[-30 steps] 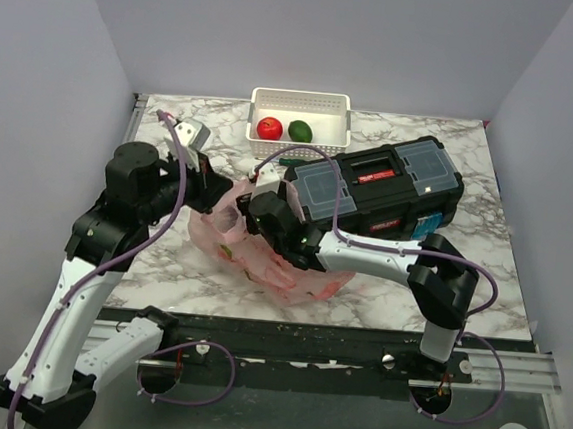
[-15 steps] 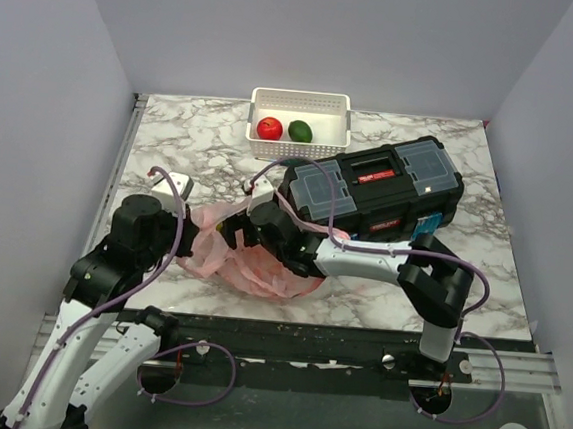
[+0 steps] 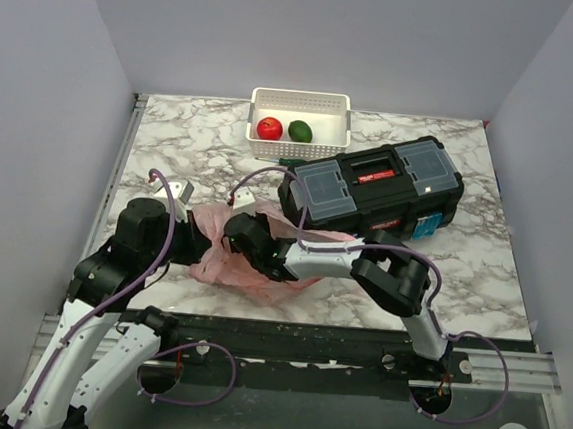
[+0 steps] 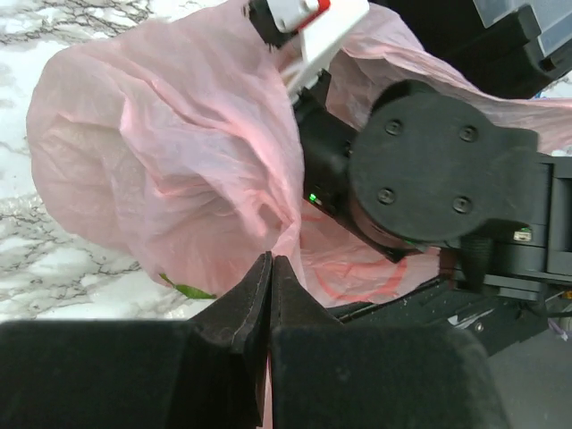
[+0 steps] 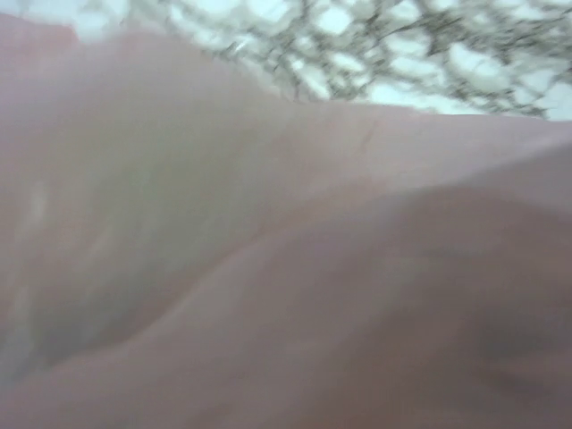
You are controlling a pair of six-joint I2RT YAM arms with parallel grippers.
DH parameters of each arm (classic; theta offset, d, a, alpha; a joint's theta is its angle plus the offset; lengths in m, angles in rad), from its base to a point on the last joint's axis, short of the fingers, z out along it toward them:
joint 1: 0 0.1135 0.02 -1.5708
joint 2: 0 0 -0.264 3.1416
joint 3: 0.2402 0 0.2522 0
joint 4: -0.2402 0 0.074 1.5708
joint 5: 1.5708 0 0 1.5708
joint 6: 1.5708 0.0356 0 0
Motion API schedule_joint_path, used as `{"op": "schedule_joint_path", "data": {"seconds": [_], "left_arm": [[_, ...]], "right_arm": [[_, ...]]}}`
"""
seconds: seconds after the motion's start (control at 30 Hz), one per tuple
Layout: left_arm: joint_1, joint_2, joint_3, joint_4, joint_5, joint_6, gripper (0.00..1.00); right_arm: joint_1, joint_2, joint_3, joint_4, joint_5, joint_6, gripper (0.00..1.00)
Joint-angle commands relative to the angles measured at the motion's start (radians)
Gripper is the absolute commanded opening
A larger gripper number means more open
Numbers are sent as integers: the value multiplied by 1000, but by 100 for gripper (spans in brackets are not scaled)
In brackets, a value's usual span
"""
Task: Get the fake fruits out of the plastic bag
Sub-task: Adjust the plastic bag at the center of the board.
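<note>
delta: right arm (image 3: 313,260) is driven further left into plastic bag (image 3: 217,267) than 0.5 s ago
count: one red fruit (image 3: 269,128), one dark green fruit (image 3: 300,129), one bag
basket (image 3: 302,99): both fruits are held inside, at far edge of surface (image 3: 172,144)
bag contents: cannot be told
left claw (image 4: 270,268): pinched tight on bag film
right claw (image 3: 242,243): buried in bag, width cannot be told

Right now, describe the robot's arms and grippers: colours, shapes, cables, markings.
Both arms, left arm and right arm, have white links joined by bulky black joints, with a purple cable looping along each. The left gripper has matte black wedge-shaped fingers. A green light glows on the right wrist's round black housing.
</note>
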Motion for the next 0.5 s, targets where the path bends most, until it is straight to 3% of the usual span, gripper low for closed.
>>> {"op": "schedule_joint_path", "data": {"seconds": [0.0,0.13,0.27,0.37,0.47], "left_arm": [[-1,-13,-3,19,-57,-16,0],[0,-4,2,-5,-141,-46,0],[0,11,-5,4,-259,-86,0],[2,36,-3,-31,-357,-125,0],[5,43,4,-71,-343,-150,0]], "right_arm": [[-46,72,128,-33,290,71,100],[-81,110,208,-48,441,97,99],[-92,101,238,40,526,-19,99],[-92,76,236,98,452,-129,98],[-84,30,200,52,261,-144,98]]}}
